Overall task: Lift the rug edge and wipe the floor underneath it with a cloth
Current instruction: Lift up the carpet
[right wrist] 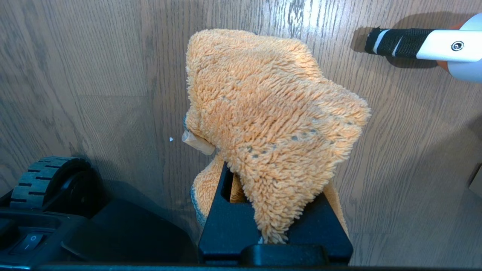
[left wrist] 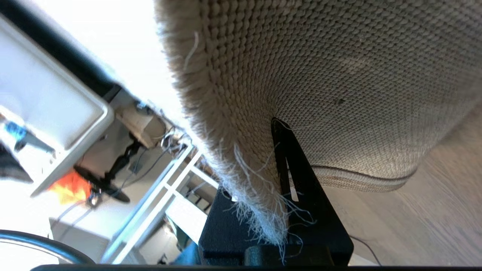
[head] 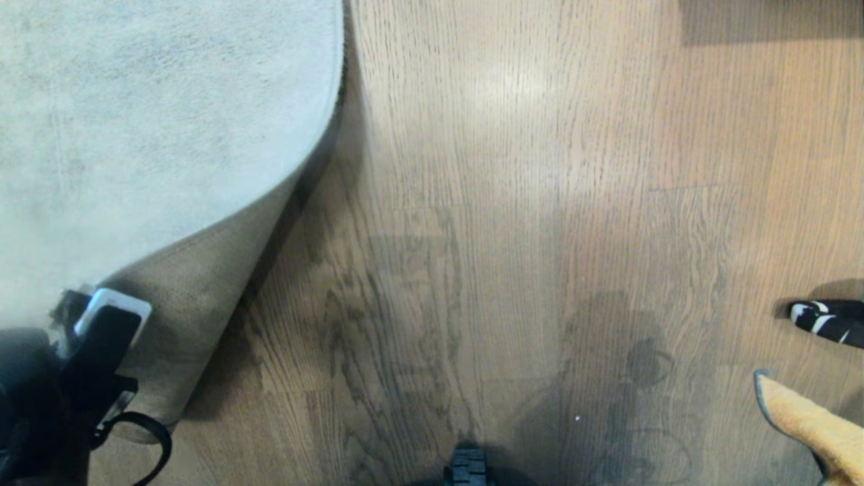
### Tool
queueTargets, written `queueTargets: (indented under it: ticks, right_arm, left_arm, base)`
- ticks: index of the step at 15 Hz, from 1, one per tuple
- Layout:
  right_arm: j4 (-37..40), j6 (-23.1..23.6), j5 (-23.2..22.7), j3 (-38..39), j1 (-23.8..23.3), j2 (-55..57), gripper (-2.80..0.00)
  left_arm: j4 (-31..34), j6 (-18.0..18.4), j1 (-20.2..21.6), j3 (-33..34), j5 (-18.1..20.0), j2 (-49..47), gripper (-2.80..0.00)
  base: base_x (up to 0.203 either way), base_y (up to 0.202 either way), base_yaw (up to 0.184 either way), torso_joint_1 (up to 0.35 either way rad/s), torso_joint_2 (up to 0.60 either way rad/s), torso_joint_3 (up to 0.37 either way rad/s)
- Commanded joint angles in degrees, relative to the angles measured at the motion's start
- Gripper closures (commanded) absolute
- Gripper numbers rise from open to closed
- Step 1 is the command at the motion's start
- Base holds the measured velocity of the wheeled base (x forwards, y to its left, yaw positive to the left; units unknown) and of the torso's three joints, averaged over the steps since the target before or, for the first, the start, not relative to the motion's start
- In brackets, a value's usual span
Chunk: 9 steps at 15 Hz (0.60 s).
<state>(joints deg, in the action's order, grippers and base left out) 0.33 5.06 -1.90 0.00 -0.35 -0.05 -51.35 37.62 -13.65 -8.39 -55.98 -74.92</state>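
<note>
Gripping the rug (head: 162, 135) at its near corner with the left gripper (left wrist: 280, 177), jaws pinched nearly shut on the edge, one black finger (left wrist: 297, 180) pressing against the tan woven backing. Lifting and curling that corner up off the floor (head: 506, 236), exposing the backing in a fold at the near left. Judging the rug as large, limp and fairly heavy: sagging in a soft curve, likely dragging against the grip, so holding deep on the bound edge rather than on the loose fringe seeming wiser, the stray threads there looking apt to slip or pull out. Clamping the cloth (right wrist: 271, 124) in the right gripper (right wrist: 273, 229), jaws closed tight on a bunched fold, the rest flopping over the fingers; showing at the near right in the head view, well apart from the rug. Judging the cloth as light, fluffy and pliable, conforming easily to the planks. Lying at the far right, a black-and-white handle (head: 827, 322).
</note>
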Motion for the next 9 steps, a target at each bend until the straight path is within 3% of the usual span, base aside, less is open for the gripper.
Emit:
queueTargets:
  ticks: [1,7,9]
  right_arm:
    - [0.0,0.0,0.0,0.0,0.0,0.0,0.0]
    - [0.0,0.0,0.0,0.0,0.0,0.0,0.0]
    - [0.0,0.0,0.0,0.0,0.0,0.0,0.0]
  left_arm:
    - [-0.4,0.2,2.3,0.0,-0.4,2.9,0.0]
    - [-0.4,-0.1,3.4,-0.6,-0.1,5.0,0.0]
    - [0.2,-1.7,3.4,-1.6,0.0,4.8,0.0]
  base:
    - [0.0,0.0,0.0,0.0,0.0,0.0]
    - [0.0,0.0,0.0,0.0,0.0,0.0]
    - [0.0,0.0,0.0,0.0,0.0,0.0]
